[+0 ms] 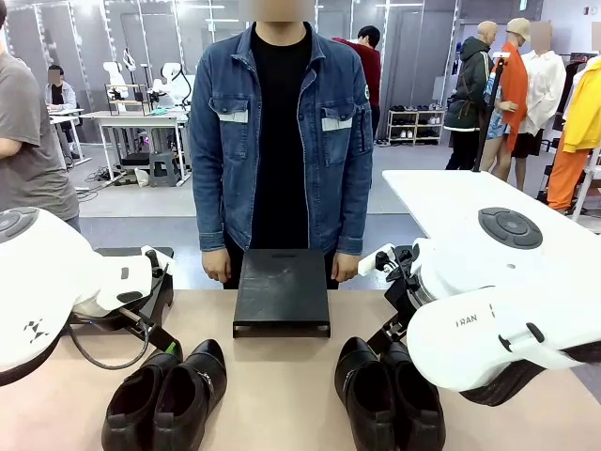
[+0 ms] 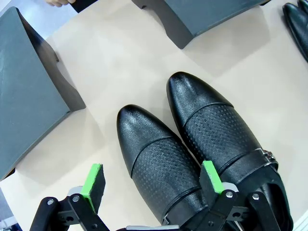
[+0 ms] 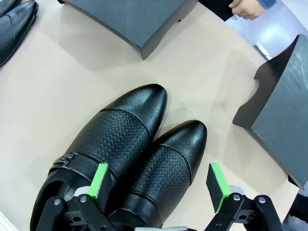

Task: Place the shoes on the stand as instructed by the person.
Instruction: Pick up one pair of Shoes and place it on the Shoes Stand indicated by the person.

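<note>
Bench: the beige bench point(image 1: 282, 362) carries the stand and both pairs of shoes.
Person: the person in a blue denim jacket point(image 1: 282, 141) stands at the far side, with a hand near each far corner of the stand.
Stand: the low black rectangular stand point(image 1: 282, 291) sits mid-bench at the far edge.
Left pair: the left pair of black leather shoes point(image 1: 169, 395) lies side by side on the near left of the bench, toes towards the person.
Right pair: the right pair of black leather shoes point(image 1: 390, 395) lies likewise on the near right.
Left end effector: the left end effector point(image 2: 153, 180) is spread wide, with one shoe between its green pads.
Right end effector: the right end effector point(image 3: 159, 183) is spread wide over one shoe.
</note>
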Available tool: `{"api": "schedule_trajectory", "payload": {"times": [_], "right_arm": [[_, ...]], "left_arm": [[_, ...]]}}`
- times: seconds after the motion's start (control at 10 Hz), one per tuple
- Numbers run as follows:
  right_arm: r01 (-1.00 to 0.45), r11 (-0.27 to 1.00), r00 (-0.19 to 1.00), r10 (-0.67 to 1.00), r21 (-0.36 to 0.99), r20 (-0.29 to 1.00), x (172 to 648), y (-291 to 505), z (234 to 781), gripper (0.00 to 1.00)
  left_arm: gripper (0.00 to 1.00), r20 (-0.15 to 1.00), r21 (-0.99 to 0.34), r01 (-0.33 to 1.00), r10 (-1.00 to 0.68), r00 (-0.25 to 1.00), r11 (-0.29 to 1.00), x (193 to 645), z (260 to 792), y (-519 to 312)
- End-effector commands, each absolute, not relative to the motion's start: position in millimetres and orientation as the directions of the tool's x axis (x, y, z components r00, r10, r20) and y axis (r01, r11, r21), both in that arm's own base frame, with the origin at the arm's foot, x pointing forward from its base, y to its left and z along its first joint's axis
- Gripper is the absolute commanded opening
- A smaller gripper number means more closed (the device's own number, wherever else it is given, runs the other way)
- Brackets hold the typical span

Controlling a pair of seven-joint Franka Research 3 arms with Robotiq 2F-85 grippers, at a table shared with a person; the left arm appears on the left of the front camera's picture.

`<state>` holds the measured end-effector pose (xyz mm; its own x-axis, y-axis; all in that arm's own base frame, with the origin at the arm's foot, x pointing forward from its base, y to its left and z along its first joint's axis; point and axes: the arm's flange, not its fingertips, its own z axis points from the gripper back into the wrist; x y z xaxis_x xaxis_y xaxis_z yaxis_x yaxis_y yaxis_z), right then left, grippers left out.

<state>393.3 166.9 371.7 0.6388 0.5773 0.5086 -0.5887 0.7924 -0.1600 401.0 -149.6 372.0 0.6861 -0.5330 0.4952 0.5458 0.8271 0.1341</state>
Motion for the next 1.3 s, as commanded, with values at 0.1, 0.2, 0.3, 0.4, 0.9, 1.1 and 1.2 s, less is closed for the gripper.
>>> {"api": "schedule_trajectory", "payload": {"times": [0.1,0.2,0.3,0.4,0.9,1.1,1.2], "right_arm": [[-0.589,0.803,0.662,0.544,-0.09,0.516,399,151,406,1.0],[-0.606,0.795,0.667,0.529,-0.032,0.525,404,144,426,1.0],[-0.614,0.788,0.684,0.502,0.045,0.529,408,134,446,1.0],[-0.628,0.772,0.689,0.492,0.099,0.532,412,120,467,1.0],[-0.602,0.511,0.798,0.379,0.613,0.468,409,2,515,1.0],[-0.566,0.403,0.824,0.258,0.719,0.504,394,-62,505,1.0],[-0.56,0.368,0.827,0.191,0.742,0.529,381,-91,499,1.0]], "left_arm": [[1.0,0.456,0.1,0.542,-0.523,0.72,0.834,412,411,-140],[1.0,0.461,0.032,0.564,-0.513,0.724,0.825,412,428,-134],[1.0,0.454,-0.036,0.59,-0.512,0.729,0.807,409,445,-125],[1.0,0.465,-0.113,0.608,-0.499,0.732,0.786,403,463,-112],[1.0,0.527,-0.567,0.605,-0.318,0.788,0.559,364,519,-4],[1.0,0.563,-0.706,0.612,-0.243,0.79,0.356,339,516,52],[1.0,0.575,-0.737,0.598,-0.171,0.8,0.315,325,510,79]]}}
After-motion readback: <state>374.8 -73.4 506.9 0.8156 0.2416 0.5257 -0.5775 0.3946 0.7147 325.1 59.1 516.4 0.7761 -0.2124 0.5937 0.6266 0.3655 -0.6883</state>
